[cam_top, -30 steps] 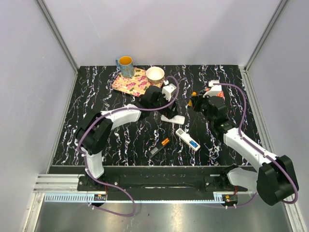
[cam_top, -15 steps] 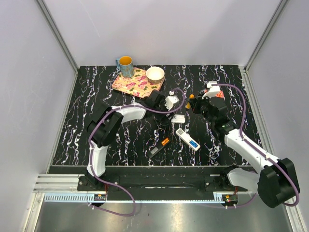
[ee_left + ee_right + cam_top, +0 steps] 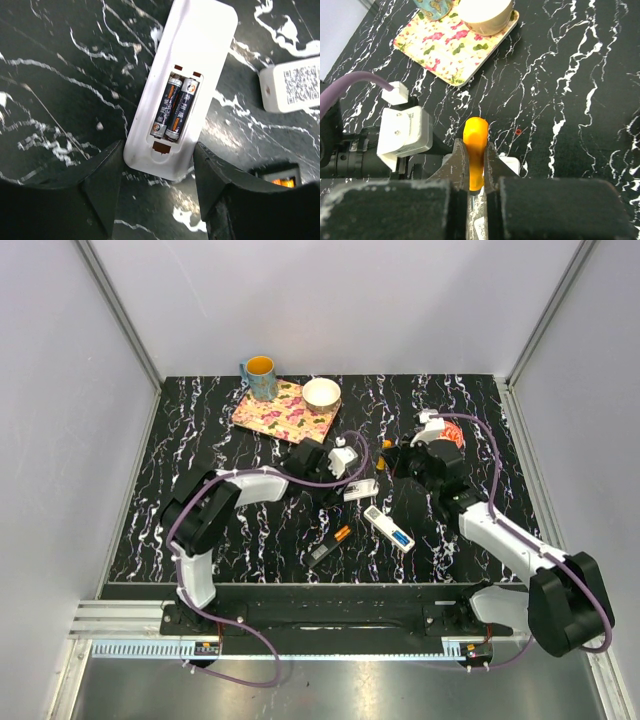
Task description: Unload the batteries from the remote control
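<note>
1. Straddling the white remote (image 3: 200,40) at its near end with the left claw (image 3: 159,150), jaws half spread, fingers close at both sides; clamped or not, cannot tell.
2. Lying side by side in its open bay: 2 dark batteries (image 3: 175,107).
3. Pinching 1 orange-handled tool (image 3: 475,135) in the closed right claw (image 3: 475,162).

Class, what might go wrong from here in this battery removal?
1. The left hand straddles only the near end of the remote; under prying, it may pivot or slide.
2. The batteries sit snugly side by side, so the orange object pinched in the right hand may slip off them.
3. The right hand hovers close to the left arm's wrist; they might collide.
</note>
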You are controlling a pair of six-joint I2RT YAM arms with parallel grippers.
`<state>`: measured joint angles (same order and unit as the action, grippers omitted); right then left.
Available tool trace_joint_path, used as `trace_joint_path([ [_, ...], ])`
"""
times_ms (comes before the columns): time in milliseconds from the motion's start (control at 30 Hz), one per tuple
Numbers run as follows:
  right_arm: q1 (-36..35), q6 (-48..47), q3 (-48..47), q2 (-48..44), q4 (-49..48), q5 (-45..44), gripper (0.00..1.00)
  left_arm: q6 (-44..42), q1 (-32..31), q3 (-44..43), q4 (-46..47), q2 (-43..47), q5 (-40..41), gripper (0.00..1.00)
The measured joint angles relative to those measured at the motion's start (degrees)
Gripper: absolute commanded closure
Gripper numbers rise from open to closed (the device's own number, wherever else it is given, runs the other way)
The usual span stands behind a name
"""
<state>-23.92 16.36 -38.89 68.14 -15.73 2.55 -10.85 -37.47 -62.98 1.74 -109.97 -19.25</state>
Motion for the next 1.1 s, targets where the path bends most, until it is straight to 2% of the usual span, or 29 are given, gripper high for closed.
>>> trace_joint_path([
  [167,0.0,1.7,0.0,3.9,-3.8,3.1,1.00,3.9,-0.6,4.7,-1.3,4.4,1.8,0.66],
  [333,-0.1,4.4,0.0,9.8,-9.1,6.0,1.00,11.7,-1.8,6.3,-2.3,6.3,7.4,0.63],
  [433,-0.7,5.0,0.0,12.4,-11.5,6.3,1.00,16.9,-2.5,7.9,-1.5,7.6,11.0,0.55],
  [467,-0.9,5.1,0.0,13.0,-12.1,6.3,1.00,18.1,-2.6,8.5,-1.2,8.0,11.9,0.50],
  [500,-1.3,5.1,0.0,13.5,-13.1,6.3,1.00,19.4,-2.8,9.2,-0.9,8.4,12.9,0.40],
  [600,-3.0,5.1,0.0,15.0,-16.2,6.4,1.00,22.3,-3.4,11.4,0.2,10.0,16.0,0.27],
  [900,-4.6,5.0,-0.1,19.4,-23.7,6.6,1.00,24.2,-4.7,14.4,3.6,11.6,19.0,0.23],
  [1100,-5.0,4.9,-0.4,22.3,-25.8,6.8,1.00,23.5,-4.7,17.8,6.4,13.5,19.3,0.31],
])
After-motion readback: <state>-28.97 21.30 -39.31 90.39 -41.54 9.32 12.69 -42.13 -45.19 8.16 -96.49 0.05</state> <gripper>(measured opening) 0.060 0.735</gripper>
